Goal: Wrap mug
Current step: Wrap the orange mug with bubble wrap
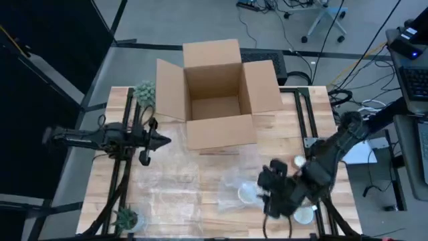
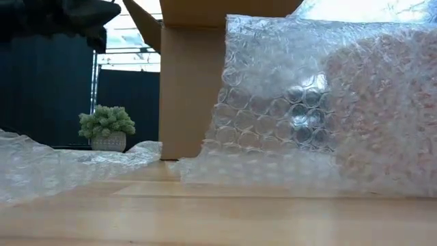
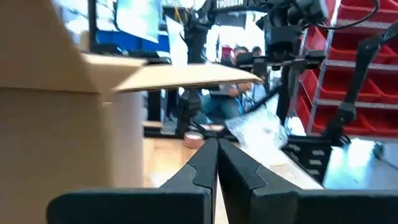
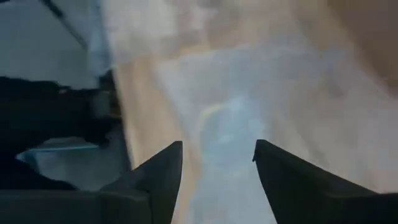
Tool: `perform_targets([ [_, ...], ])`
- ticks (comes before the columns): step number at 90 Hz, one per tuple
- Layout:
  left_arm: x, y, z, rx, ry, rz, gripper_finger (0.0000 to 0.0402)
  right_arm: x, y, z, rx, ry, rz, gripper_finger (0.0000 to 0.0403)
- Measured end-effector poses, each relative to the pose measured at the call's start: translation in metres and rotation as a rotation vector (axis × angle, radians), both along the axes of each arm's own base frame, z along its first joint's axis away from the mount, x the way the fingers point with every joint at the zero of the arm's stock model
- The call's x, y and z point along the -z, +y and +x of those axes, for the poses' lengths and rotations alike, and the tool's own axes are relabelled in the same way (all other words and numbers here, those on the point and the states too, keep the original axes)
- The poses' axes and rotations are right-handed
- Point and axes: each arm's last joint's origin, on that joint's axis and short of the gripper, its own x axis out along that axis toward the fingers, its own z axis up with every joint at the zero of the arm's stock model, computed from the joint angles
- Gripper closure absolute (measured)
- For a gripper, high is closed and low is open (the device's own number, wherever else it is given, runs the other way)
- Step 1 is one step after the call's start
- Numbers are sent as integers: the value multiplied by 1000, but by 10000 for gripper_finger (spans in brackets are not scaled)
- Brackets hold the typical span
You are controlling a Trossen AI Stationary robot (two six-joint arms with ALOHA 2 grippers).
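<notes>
- While the right gripper (image 1: 267,191) hangs low over the near right part of the table (image 1: 207,221), its two dark fingers (image 4: 158,174) stand spread apart with a wide gap between them, holding nothing.
- Seen from the right wrist, a pale round shape lies under clear film just beyond that gap; it is too blurred to name for certain.
- From above, the mug (image 1: 249,193) shows as a pale round thing inside crumpled bubble wrap (image 1: 231,191), just beside the right gripper's tip, near the table's front edge.
- At table height, the same wrap rises as a tall clear heap close to the lens, with something shiny showing dimly through it.
- Bent at the elbow, the right arm (image 1: 334,144) reaches in from the right edge of the table toward the wrap.
- Stretched out level from the left side, the left arm (image 1: 93,138) ends in the left gripper (image 1: 164,140), whose fingers (image 3: 202,165) are pressed together on nothing, pointing toward the cardboard box (image 1: 217,100).
- Flaps open, the box stands at the far middle of the table; its inside shows bare cardboard only.
- More flat clear wrap lies spread on the wood before the box.
- Two small potted plants stand on the left: one (image 1: 144,92) beside the box's left flap, another (image 1: 126,217) at the near corner.
</notes>
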Motion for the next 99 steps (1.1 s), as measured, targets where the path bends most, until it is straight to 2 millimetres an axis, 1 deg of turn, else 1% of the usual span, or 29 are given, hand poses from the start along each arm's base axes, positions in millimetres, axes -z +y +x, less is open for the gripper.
perform_targets([
  [8,-4,-7,10,41,47,10,402,15,23,6,-34,-20,14,228],
  [16,-8,-13,21,76,118,20,402,27,39,11,-43,-46,7,234],
  [20,-7,-17,25,94,159,25,402,38,45,14,-40,-32,-28,238],
  [26,-7,-22,32,120,200,32,402,60,48,18,-38,46,-114,243],
  [32,-5,-29,39,148,233,40,402,78,43,20,-7,140,-210,250],
  [39,1,-35,43,175,277,51,402,85,33,23,48,178,-304,258],
  [48,7,-39,43,180,329,67,402,84,23,29,52,176,-357,267],
  [58,11,-40,41,127,372,69,402,72,11,33,47,161,-354,270],
  [62,10,-40,40,116,371,57,402,70,7,36,45,161,-357,270],
  [72,10,-40,40,103,365,54,402,74,-4,44,63,187,-370,266],
  [86,11,-40,39,95,378,59,402,81,-19,51,108,193,-407,249],
  [93,9,-39,38,70,365,58,402,82,-21,54,112,202,-377,240],
  [99,1,-37,34,52,328,49,402,82,-19,53,102,212,-362,234],
])
